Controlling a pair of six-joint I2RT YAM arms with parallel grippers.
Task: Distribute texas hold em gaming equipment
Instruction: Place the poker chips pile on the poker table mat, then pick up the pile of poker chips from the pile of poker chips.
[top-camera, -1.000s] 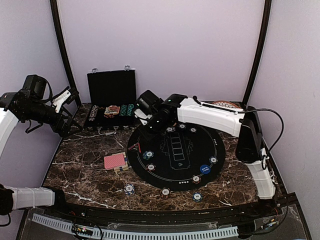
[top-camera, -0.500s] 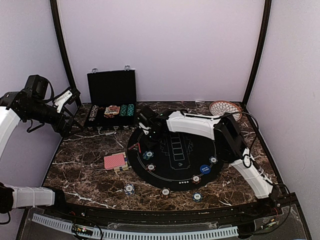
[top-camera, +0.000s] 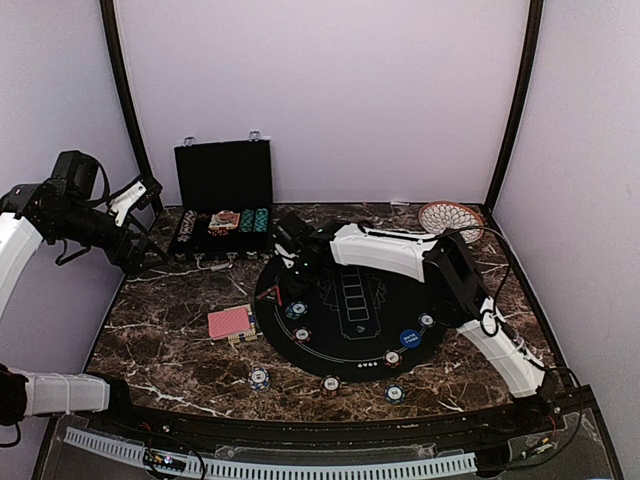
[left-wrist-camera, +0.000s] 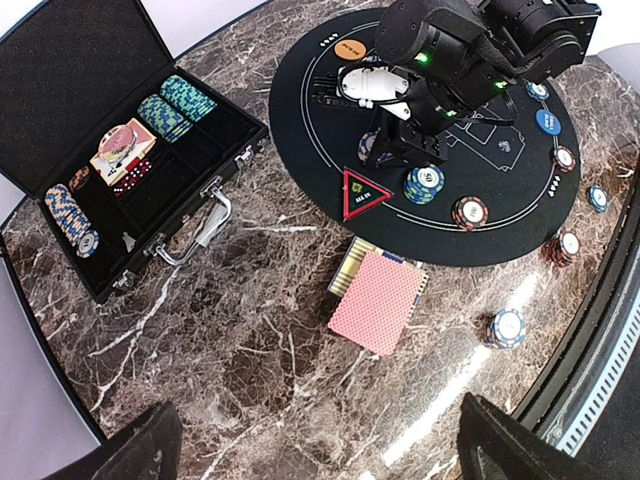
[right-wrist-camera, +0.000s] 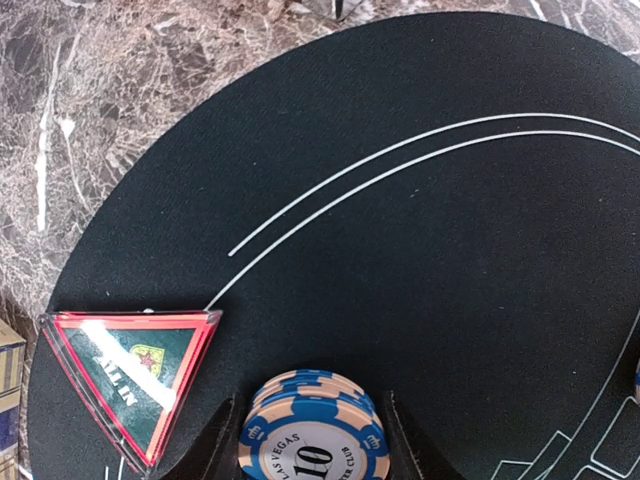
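Right end effector (right-wrist-camera: 312, 402) gripping chip stack (right-wrist-camera: 313, 445), black mat (right-wrist-camera: 450, 250)

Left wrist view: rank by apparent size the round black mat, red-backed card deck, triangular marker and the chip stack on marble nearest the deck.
1. round black mat
2. red-backed card deck
3. triangular marker and chip stack: about alike, not ranked.
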